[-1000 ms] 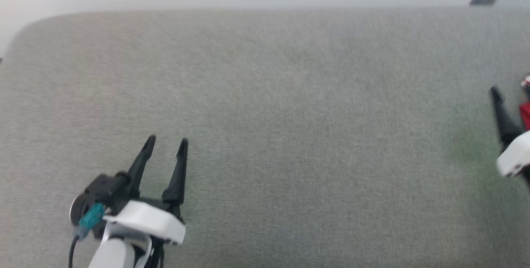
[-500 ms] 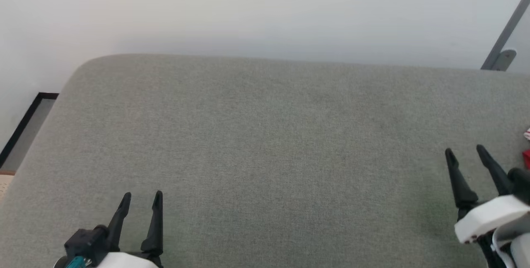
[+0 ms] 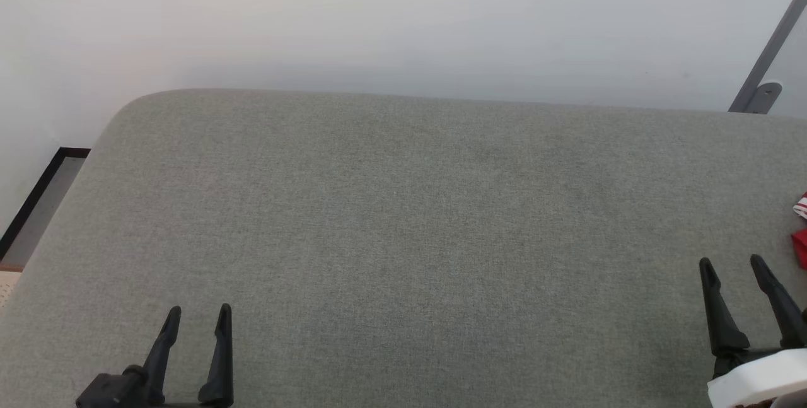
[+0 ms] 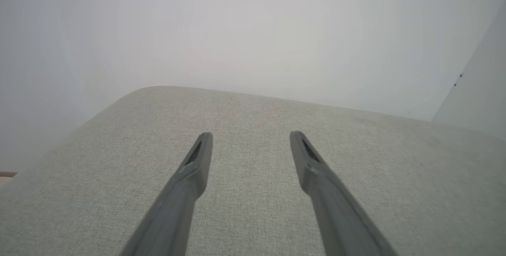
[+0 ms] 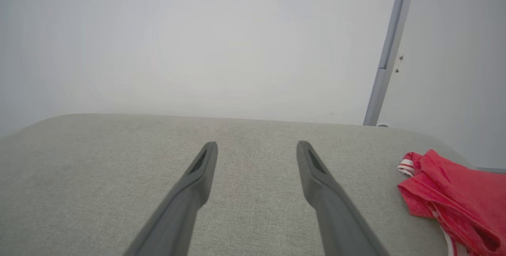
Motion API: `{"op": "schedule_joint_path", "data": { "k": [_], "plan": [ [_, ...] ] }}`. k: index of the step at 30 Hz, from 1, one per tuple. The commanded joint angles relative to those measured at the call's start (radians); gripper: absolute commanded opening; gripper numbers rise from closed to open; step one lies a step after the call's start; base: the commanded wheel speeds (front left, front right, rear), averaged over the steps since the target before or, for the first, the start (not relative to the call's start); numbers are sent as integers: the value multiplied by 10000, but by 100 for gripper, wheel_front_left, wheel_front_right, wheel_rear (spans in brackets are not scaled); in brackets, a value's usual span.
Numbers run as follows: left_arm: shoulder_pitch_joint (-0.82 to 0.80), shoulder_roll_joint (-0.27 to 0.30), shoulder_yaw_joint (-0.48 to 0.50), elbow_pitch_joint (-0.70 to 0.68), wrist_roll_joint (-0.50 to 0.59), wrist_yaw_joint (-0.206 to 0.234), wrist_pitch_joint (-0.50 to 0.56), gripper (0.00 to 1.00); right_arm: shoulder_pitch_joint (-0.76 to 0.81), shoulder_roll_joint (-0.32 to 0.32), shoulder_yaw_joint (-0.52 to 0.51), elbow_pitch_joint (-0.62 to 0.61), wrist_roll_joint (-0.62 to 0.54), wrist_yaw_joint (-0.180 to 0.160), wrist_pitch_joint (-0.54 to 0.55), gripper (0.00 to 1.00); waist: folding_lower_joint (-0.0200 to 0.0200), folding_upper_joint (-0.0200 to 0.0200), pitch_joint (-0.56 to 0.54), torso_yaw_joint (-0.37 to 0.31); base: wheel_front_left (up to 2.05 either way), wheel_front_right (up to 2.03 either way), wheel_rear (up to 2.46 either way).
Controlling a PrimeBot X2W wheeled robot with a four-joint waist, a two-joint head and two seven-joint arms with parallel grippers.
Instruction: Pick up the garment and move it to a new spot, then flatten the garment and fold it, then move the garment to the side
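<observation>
The red garment (image 5: 450, 196) lies bunched on the grey cushion at the right of the right wrist view, a striped white trim edge showing at its top left. In the head view just a red and white sliver of the garment (image 3: 801, 231) peeks in at the right edge. My right gripper (image 3: 731, 263) is open and empty at the lower right, a short way left of the garment and apart from it; its own view shows the right gripper (image 5: 257, 145) over bare cushion. My left gripper (image 3: 198, 312) is open and empty at the lower left, and so is the left gripper (image 4: 251, 135) in its own view.
The wide grey fabric cushion (image 3: 403, 225) spans the scene, with a rounded far-left corner. A pale wall (image 3: 378, 17) rises right behind it. A grey metal post (image 3: 766, 48) stands at the back right. A strip of floor with a dark border (image 3: 38, 197) shows at the left.
The head camera has tilted and shifted, bringing the wall into view. Both grippers sit lower in the picture than before and stay open. The garment lies where it was.
</observation>
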Motion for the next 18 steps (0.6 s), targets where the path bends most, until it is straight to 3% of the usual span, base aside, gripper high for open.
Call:
{"op": "schedule_joint_path", "data": {
  "k": [1, 18],
  "plan": [
    [150, 23, 38, -107, 81, 26, -21, 100, 122, 120, -80, -160, -66, -1, 47, 100, 0, -1, 9, -11, 0, 0, 0],
    [334, 43, -23, -374, 99, 26, -21, 100, 652, 776, -657, -1127, -121, -1, 443, 100, 0, -1, 87, -52, 0, 0, 0]
  ]
}}
